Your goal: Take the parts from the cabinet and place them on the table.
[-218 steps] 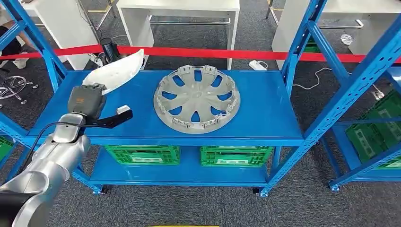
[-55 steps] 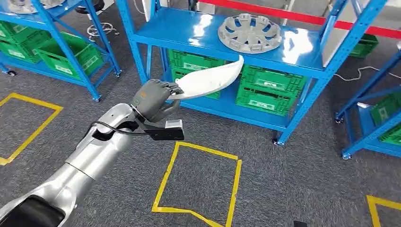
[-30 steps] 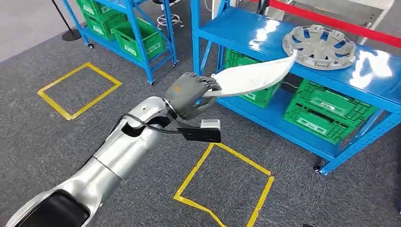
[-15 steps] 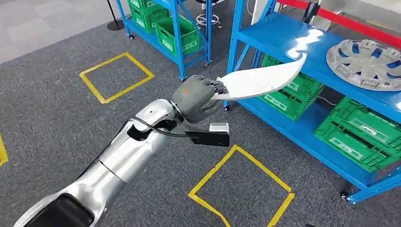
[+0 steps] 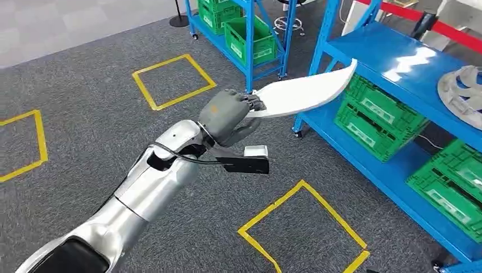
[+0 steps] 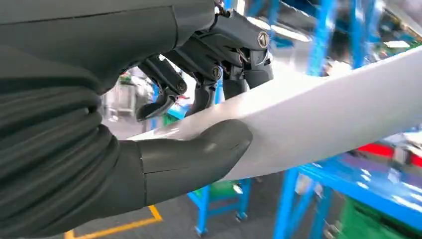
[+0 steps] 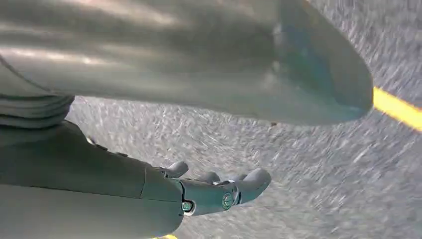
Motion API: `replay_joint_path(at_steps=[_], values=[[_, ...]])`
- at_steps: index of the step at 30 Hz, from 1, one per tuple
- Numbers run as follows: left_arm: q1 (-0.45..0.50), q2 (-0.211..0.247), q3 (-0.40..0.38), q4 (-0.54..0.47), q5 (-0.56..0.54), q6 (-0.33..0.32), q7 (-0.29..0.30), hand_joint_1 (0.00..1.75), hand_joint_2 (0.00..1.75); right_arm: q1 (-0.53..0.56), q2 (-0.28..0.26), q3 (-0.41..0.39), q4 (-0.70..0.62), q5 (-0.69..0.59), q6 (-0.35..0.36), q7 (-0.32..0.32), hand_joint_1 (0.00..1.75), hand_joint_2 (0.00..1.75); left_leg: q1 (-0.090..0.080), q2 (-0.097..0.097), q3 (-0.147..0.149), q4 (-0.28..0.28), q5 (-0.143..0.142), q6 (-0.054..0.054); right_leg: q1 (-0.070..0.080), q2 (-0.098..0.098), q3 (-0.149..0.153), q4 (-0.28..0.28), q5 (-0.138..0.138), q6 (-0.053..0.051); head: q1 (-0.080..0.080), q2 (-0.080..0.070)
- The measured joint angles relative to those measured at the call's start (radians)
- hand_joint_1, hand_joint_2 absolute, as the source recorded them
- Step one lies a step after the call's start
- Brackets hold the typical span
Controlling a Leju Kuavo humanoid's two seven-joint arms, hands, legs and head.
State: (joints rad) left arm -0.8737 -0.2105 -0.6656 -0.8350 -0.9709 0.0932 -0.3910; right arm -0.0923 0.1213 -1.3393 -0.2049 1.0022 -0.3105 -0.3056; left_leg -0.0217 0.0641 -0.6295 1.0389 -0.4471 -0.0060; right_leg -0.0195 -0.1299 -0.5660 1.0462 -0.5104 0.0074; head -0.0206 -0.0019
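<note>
The left hand grips the white part at its near end, held in the air above the grey carpet. The part is long, curved and tapering; it runs from the hand toward the blue rack, its far tip just in front of the rack's shelf edge in the head view. In the left wrist view the thumb presses one face of the part and the dark fingers curl onto the opposite face. The right hand hangs over blurred carpet, fingers loosely extended together, holding nothing. A grey hubcap lies on the rack's shelf at the frame edge. Green crates sit on the lower shelf; pale labels on them are too small to read. Yellow tape squares mark the carpet. No legible writing on the part or hand.
</note>
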Motion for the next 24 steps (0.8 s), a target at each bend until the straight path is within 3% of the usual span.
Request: replay_joint_path(at_steps=[2, 4, 6, 7, 8, 9, 11, 12, 13, 16, 17, 18, 19, 20, 21, 22, 23, 24], values=[[0.024, 0.05, 0.025, 0.003, -0.001, 0.048, -0.014, 1.75, 1.75, -0.001, 0.002, 0.014, 0.0, 0.019, 0.014, -0.006, 0.0, 0.0, -0.001, -0.021, 0.005, -0.012, 0.006, 0.012, -0.004, -0.018, 0.009, -0.005, -0.002, 0.01, 0.0, 0.0], [0.046, 0.086, 0.049, 0.007, -0.001, 0.068, -0.023, 1.75, 1.75, 0.006, 0.001, 0.021, 0.0, 0.026, 0.016, -0.006, 0.0, 0.0, 0.009, -0.041, 0.012, -0.024, 0.017, 0.027, -0.011, 0.088, -0.016, 0.049, -0.041, 0.014, -0.002, 0.0], [0.061, 0.096, 0.055, 0.007, -0.001, 0.071, -0.026, 1.75, 1.75, 0.018, -0.002, 0.022, 0.0, 0.026, 0.016, -0.005, 0.0, 0.0, 0.011, -0.078, 0.007, -0.024, 0.019, 0.032, -0.009, 0.123, -0.09, 0.204, -0.113, 0.017, 0.002, 0.0], [0.071, 0.1, 0.055, 0.007, -0.001, 0.071, -0.026, 1.75, 1.75, 0.019, -0.005, 0.024, 0.0, 0.027, 0.016, -0.005, 0.0, 0.0, 0.011, -0.096, 0.007, -0.023, 0.019, 0.032, -0.008, 0.127, -0.126, 0.272, -0.133, 0.018, 0.002, 0.0], [0.08, 0.106, 0.056, 0.007, -0.001, 0.069, -0.026, 1.75, 1.75, 0.019, -0.005, 0.027, 0.0, 0.027, 0.016, -0.005, 0.0, 0.0, 0.011, -0.113, 0.007, -0.02, 0.019, 0.031, -0.007, 0.129, -0.149, 0.305, -0.129, 0.019, 0.003, 0.0], [0.087, 0.111, 0.056, 0.007, -0.002, 0.065, -0.026, 1.75, 1.75, 0.018, -0.005, 0.028, 0.0, 0.027, 0.016, -0.004, 0.0, 0.0, 0.013, -0.131, 0.007, -0.017, 0.018, 0.03, -0.008, 0.129, -0.145, 0.279, -0.097, 0.019, 0.003, 0.0], [0.088, 0.119, 0.061, 0.006, 0.01, 0.051, -0.032, 1.75, 1.75, 0.018, -0.005, 0.029, 0.0, 0.024, 0.014, 0.003, 0.0, 0.0, 0.02, -0.163, 0.006, -0.005, 0.014, 0.02, -0.013, 0.14, -0.081, 0.13, -0.005, 0.023, 0.003, 0.0], [0.088, 0.122, 0.067, 0.005, 0.019, 0.043, -0.041, 1.75, 1.75, 0.018, -0.005, 0.029, 0.0, 0.02, 0.01, 0.003, 0.0, 0.0, 0.022, -0.177, 0.003, 0.003, 0.009, 0.013, -0.021, 0.175, -0.043, 0.048, 0.029, 0.028, 0.003, 0.0], [0.085, 0.124, 0.073, 0.006, 0.024, 0.037, -0.047, 1.75, 1.75, 0.02, -0.003, 0.029, 0.0, 0.015, 0.006, 0.004, 0.0, 0.0, 0.019, -0.188, -0.005, 0.012, 0.006, 0.003, -0.026, 0.237, -0.036, 0.027, 0.003, 0.032, 0.005, 0.0], [0.083, 0.133, 0.084, 0.008, 0.032, 0.036, -0.063, 1.75, 1.75, 0.017, -0.002, 0.029, 0.0, 0.003, -0.005, 0.008, 0.0, 0.0, 0.025, -0.223, -0.017, 0.005, 0.017, -0.02, -0.014, 0.201, -0.038, 0.026, 0.009, 0.008, 0.004, 0.0], [0.082, 0.138, 0.09, 0.009, 0.033, 0.036, -0.066, 1.75, 1.75, 0.016, -0.001, 0.029, 0.0, 0.002, -0.01, 0.008, 0.0, 0.0, 0.027, -0.239, -0.022, 0.002, 0.022, -0.029, -0.018, 0.185, -0.032, 0.022, 0.014, -0.003, 0.004, 0.0], [0.083, 0.139, 0.097, 0.01, 0.034, 0.036, -0.067, 1.75, 1.75, 0.016, 0.002, 0.029, 0.0, 0.0, -0.013, 0.006, 0.0, 0.0, 0.028, -0.214, -0.026, 0.009, 0.018, -0.028, -0.02, 0.167, -0.029, 0.016, 0.019, -0.011, 0.005, 0.0], [0.078, 0.141, 0.103, 0.011, 0.034, 0.035, -0.067, 1.75, 1.75, 0.017, 0.002, 0.029, -0.002, 0.0, -0.013, -0.002, 0.0, 0.0, 0.019, -0.144, -0.04, 0.041, -0.004, -0.031, -0.017, 0.158, -0.027, 0.012, 0.02, -0.02, -0.005, 0.0], [0.074, 0.141, 0.106, 0.011, 0.035, 0.035, -0.067, 1.75, 1.75, 0.02, 0.001, 0.029, -0.004, -0.002, -0.012, -0.009, 0.0, 0.0, 0.019, -0.106, -0.07, 0.1, -0.038, -0.034, -0.012, 0.144, -0.026, 0.01, 0.02, -0.025, -0.008, 0.0], [0.074, 0.141, 0.109, 0.012, 0.035, 0.035, -0.068, 1.75, 1.75, 0.023, 0.001, 0.029, -0.005, -0.004, -0.01, -0.018, 0.0, 0.0, 0.021, -0.084, -0.108, 0.182, -0.076, -0.036, -0.008, 0.128, -0.026, 0.01, 0.019, -0.027, -0.008, 0.0], [0.076, 0.142, 0.113, 0.013, 0.035, 0.035, -0.068, 1.75, 1.75, 0.024, -0.001, 0.029, -0.007, -0.005, -0.007, -0.023, 0.0, 0.0, 0.022, -0.077, -0.145, 0.258, -0.104, -0.038, -0.005, 0.111, -0.026, 0.01, 0.018, -0.029, -0.008, 0.0], [0.08, 0.144, 0.115, 0.013, 0.036, 0.036, -0.068, 1.75, 1.75, 0.022, -0.003, 0.029, -0.009, -0.006, -0.005, -0.025, 0.0, 0.0, 0.024, -0.075, -0.165, 0.302, -0.113, -0.037, -0.003, 0.095, -0.026, 0.01, 0.017, -0.031, -0.008, 0.0], [0.083, 0.146, 0.118, 0.014, 0.036, 0.036, -0.069, 1.75, 1.75, 0.021, -0.005, 0.029, -0.01, -0.007, -0.003, -0.028, 0.0, 0.0, 0.024, -0.074, -0.161, 0.296, -0.1, -0.036, -0.001, 0.082, -0.025, 0.01, 0.016, -0.032, -0.008, 0.0]])
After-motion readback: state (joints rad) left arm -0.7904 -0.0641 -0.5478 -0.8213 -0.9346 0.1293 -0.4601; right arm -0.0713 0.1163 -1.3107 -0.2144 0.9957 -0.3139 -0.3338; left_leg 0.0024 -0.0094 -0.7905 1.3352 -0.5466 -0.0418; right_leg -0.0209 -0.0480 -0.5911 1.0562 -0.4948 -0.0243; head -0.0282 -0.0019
